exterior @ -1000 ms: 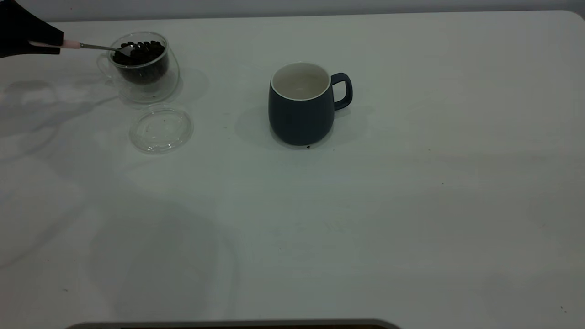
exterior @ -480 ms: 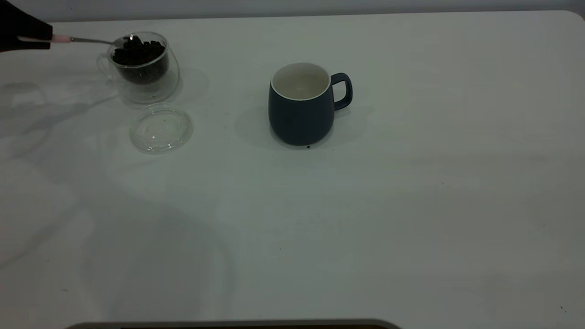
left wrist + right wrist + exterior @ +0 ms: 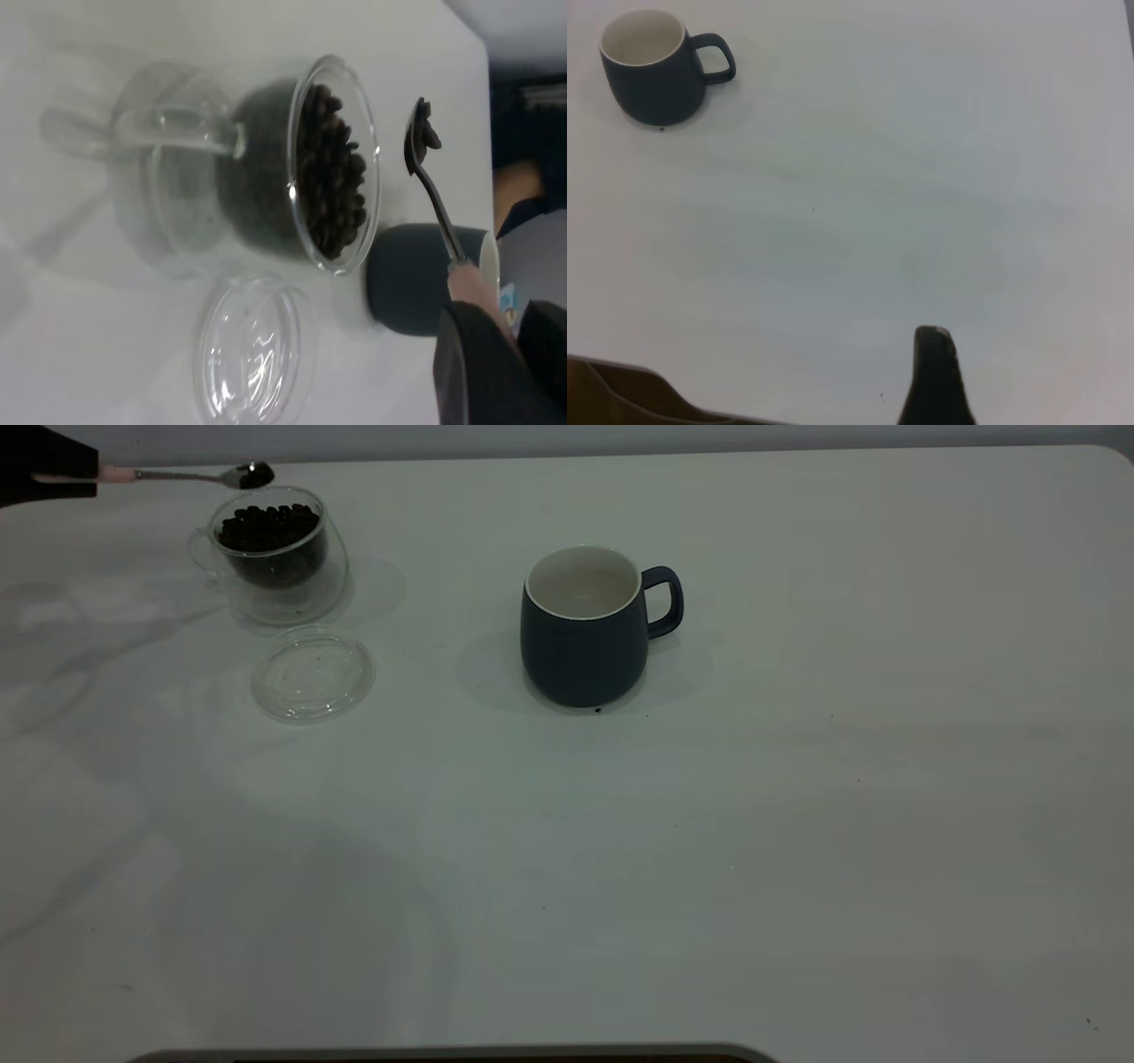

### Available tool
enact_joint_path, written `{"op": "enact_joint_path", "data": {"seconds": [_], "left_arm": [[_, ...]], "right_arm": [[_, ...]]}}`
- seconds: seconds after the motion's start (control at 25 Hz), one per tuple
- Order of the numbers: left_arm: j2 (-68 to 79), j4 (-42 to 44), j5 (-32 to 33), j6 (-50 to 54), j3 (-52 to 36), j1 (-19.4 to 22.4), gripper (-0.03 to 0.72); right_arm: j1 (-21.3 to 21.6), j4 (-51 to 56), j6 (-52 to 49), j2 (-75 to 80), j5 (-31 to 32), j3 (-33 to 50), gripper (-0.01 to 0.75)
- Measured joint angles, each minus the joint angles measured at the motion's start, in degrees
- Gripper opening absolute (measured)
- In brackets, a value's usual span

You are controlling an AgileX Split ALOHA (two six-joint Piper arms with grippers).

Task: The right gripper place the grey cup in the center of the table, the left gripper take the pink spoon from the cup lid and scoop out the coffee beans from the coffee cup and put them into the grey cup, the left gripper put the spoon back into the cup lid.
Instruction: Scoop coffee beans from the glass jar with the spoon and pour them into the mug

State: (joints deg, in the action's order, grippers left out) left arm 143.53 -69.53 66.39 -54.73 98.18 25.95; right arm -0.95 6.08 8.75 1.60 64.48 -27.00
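Note:
My left gripper (image 3: 89,475) is at the table's far left corner, shut on the pink spoon (image 3: 168,475) by its pale handle. The spoon is held level just above the coffee cup (image 3: 275,558), and a few coffee beans (image 3: 257,475) lie in its bowl. The cup holds a heap of beans (image 3: 268,521). The cup lid (image 3: 312,675) lies empty in front of it. The grey cup (image 3: 585,629) stands upright mid-table, empty inside, handle to the right. The left wrist view shows the gripper (image 3: 483,323), spoon (image 3: 434,186), coffee cup (image 3: 292,168), lid (image 3: 252,350) and grey cup (image 3: 407,279). My right gripper (image 3: 935,381) is far from the grey cup (image 3: 656,71).
The white table (image 3: 797,824) is bare to the right of and in front of the grey cup. A few dark crumbs lie by the mug's base (image 3: 597,710). A dark edge (image 3: 443,1056) runs along the near side of the table.
The left gripper has risen and drawn the spoon up out of the coffee cup, with beans now in its bowl. The cups and lid have not moved.

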Motion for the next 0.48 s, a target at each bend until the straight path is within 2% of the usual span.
{"op": "enact_joint_path", "data": {"seconds": [0.48], "left_arm": [[0.0,-1.0,0.0,0.8,0.0,-1.0,0.123]], "right_arm": [[0.0,0.0,0.0,0.0,0.0,0.0,0.591]]}}
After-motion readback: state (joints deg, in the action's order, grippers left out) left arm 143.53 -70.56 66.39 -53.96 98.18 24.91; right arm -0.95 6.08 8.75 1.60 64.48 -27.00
